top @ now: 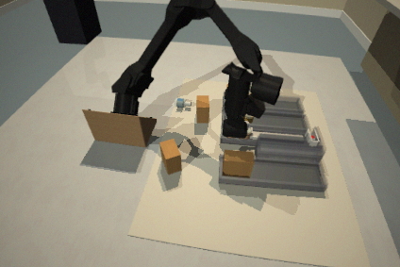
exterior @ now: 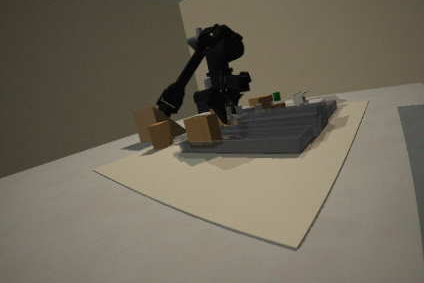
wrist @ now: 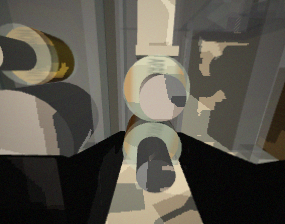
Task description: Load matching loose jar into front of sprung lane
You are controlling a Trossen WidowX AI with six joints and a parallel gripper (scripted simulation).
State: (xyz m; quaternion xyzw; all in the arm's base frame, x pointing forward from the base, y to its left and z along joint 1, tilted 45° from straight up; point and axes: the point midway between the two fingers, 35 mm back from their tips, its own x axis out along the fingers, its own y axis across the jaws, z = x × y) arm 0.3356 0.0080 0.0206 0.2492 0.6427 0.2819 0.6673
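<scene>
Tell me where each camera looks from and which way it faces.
Top: high up, angled down over the lanes; most of the arm shows.
Exterior: low beside the mat, facing across it; arm visible.
Wrist: near the fingers, facing the held jar and the jar beyond.
Top and exterior share arm, lanes and mat.

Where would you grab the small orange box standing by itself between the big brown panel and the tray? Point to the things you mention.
Upper half of the small orange box (top: 171, 158) (exterior: 160, 135), coming from above, fingers on opposite upright faces across its narrow width. It looks taller than wide, with flat sides and open space around it, so that should seat squarely. The tool (wrist: 150, 137) is shut on a jar (wrist: 130, 146), so that goes first.
</scene>
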